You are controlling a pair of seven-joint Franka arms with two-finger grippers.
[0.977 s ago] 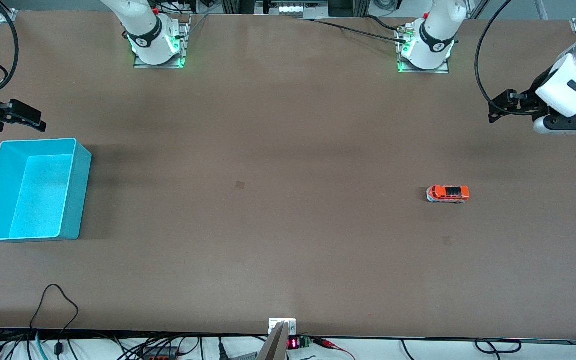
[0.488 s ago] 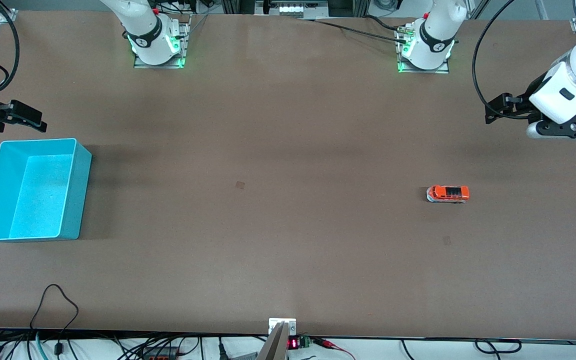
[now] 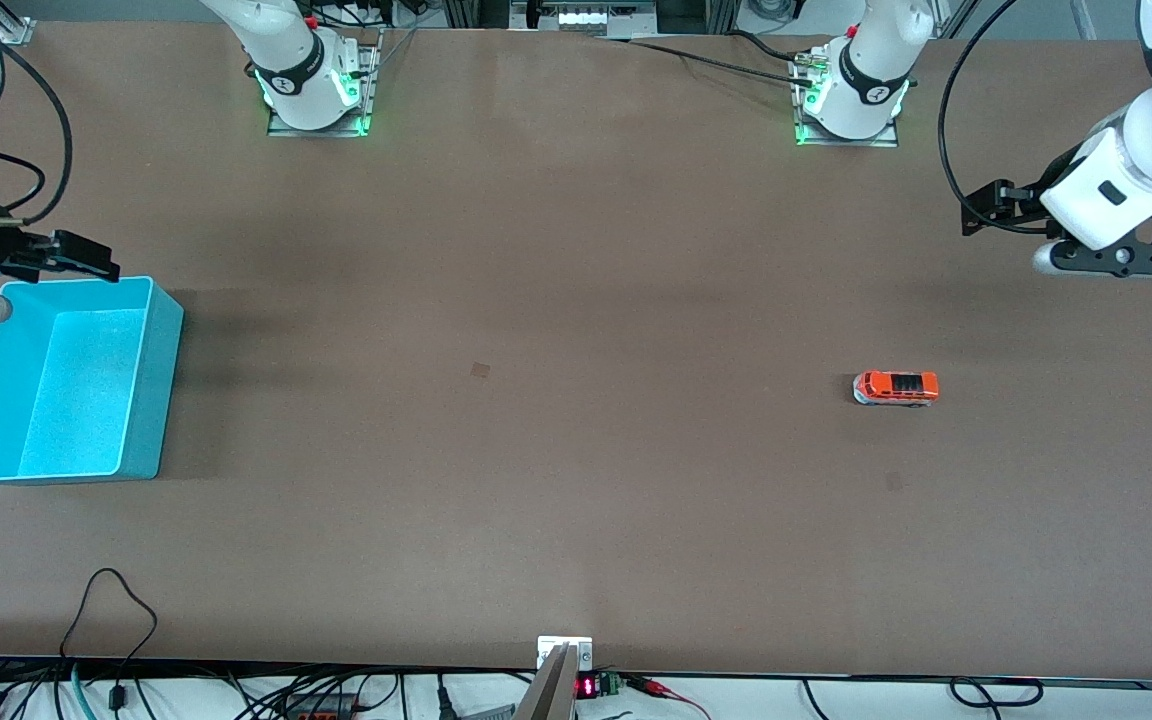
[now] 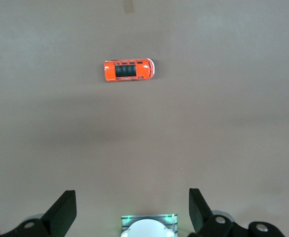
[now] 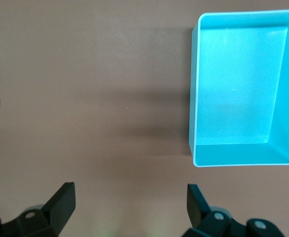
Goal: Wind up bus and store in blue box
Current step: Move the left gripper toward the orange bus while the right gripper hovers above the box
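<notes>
Left gripper point(image 4: 132, 210): jaws wide apart, holding nothing; up in the air over bare table at the left arm's end.
Right gripper point(image 5: 130, 207): jaws wide apart, empty; up in the air by the blue box's rim at the right arm's end; on the move.
Bus point(image 3: 896, 387): on its wheels on the table, untouched; toward the left arm's end, well apart from the box.
Bearing from left gripper: bus lies ahead in the left wrist view, nearer the front camera than the spot under the gripper; not yet below the fingers.
Long axis of bus: along the table's length, base to base; in the left wrist view parallel to the line between the fingertips, so a wrist turn judged needed to clamp the narrow sides.
Nearer arm: left, by a wide margin.
Blue box point(image 3: 156, 390): open top, nothing visible inside, at the right arm's end.
Table point(image 3: 576, 300): open surface on all sides of the bus; table edges well away; no obstacle on the descent path.
Stage: judged approach only; winding and storing not yet done.
</notes>
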